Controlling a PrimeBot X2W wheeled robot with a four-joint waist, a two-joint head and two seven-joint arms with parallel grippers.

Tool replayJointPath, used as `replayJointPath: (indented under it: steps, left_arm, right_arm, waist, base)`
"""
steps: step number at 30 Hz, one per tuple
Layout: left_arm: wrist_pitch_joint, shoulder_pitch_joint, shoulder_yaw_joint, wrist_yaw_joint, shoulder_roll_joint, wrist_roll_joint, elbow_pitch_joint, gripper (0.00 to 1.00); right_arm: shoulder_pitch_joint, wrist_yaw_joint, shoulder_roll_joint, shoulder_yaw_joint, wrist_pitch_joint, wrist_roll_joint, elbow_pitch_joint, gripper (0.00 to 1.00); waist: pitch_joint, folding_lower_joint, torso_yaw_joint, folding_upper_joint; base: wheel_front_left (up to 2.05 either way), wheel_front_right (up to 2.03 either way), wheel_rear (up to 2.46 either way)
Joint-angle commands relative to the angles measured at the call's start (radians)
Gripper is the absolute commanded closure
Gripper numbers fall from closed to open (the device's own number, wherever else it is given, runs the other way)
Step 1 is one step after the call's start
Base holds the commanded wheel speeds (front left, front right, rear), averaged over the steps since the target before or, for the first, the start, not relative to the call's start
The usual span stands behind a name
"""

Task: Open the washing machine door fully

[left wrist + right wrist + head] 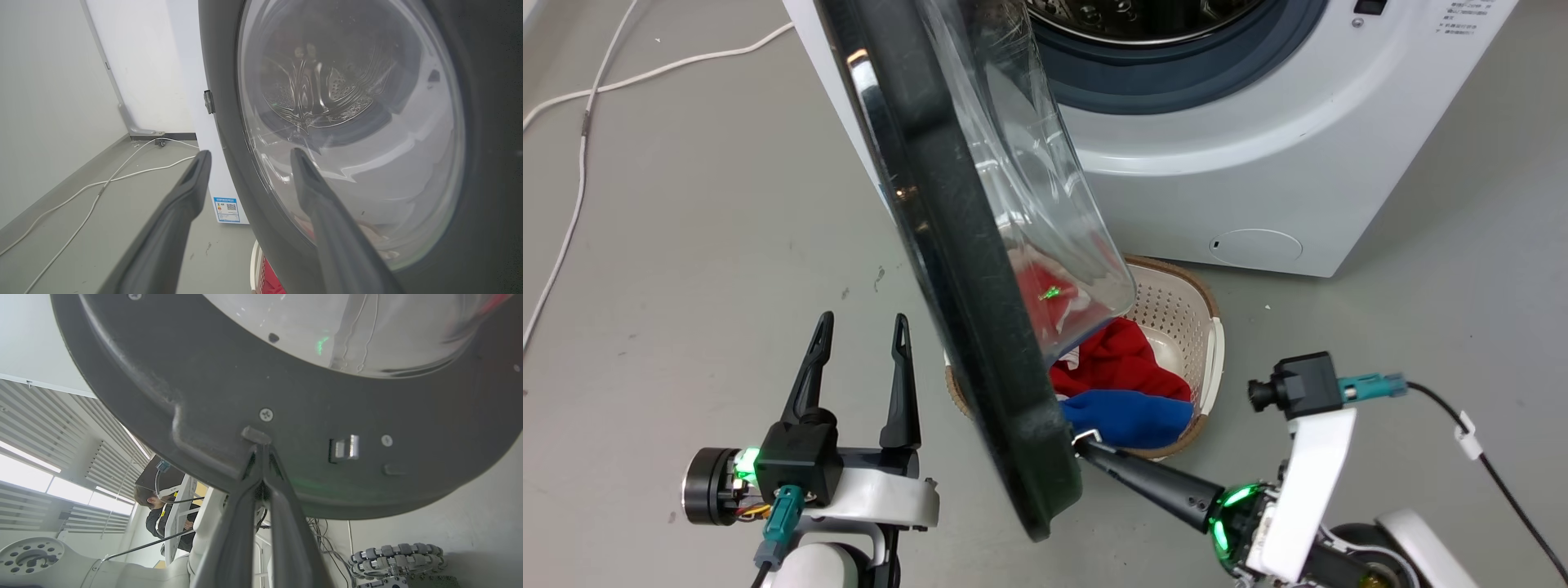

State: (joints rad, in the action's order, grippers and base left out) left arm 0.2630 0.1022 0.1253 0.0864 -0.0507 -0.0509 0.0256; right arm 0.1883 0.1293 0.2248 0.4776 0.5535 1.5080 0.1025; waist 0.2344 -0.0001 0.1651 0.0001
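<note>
The washing machine door (964, 269) stands swung out edge-on from the white washing machine (1217, 188), and its clear glass bowl (1045, 204) bulges to the right. My left gripper (864, 327) is open to the left of the door, apart from it. In the left wrist view the left gripper (249, 157) faces the door's outer face (482, 163). My right gripper (1085, 445) is shut, with its tip against the door's inner face near the free edge. In the right wrist view the right gripper (261, 447) meets the door (204, 384) at a small raised tab, left of the metal latch (346, 448).
A cream laundry basket (1176, 306) with red and blue clothes (1131, 416) sits on the floor under the door, in front of the machine. A white cable (580, 163) runs across the floor at the left. A person (153, 506) shows behind the robot.
</note>
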Motion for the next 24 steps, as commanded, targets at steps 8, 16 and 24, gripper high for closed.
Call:
replayJointPath:
  steps: [8, 16, 24]
  left_arm:
    - [0.003, -0.019, -0.006, 0.003, 0.0, -0.001, 0.007, 0.0]
    - [0.003, -0.055, -0.028, -0.005, 0.0, 0.008, 0.017, 0.0]
    - [0.003, -0.097, -0.065, -0.013, -0.005, 0.012, 0.018, 0.0]
  right_arm:
    - [-0.021, 0.003, -0.044, 0.05, -0.031, -0.003, -0.054, 1.0]
    - [-0.063, 0.003, -0.022, -0.006, -0.169, -0.033, -0.013, 0.2]
    - [-0.11, 0.003, 0.028, -0.138, -0.5, -0.207, 0.045, 0.0]
  waist:
    - [-0.015, 0.0001, -0.001, -0.0001]
    - [-0.067, 0.0001, -0.025, -0.0001]
    - [-0.125, 0.0001, -0.058, -0.0001]
  base:
    - [0.0, 0.0, 0.0]
    - [0.0, 0.0, 0.0]
    - [0.0, 0.0, 0.0]
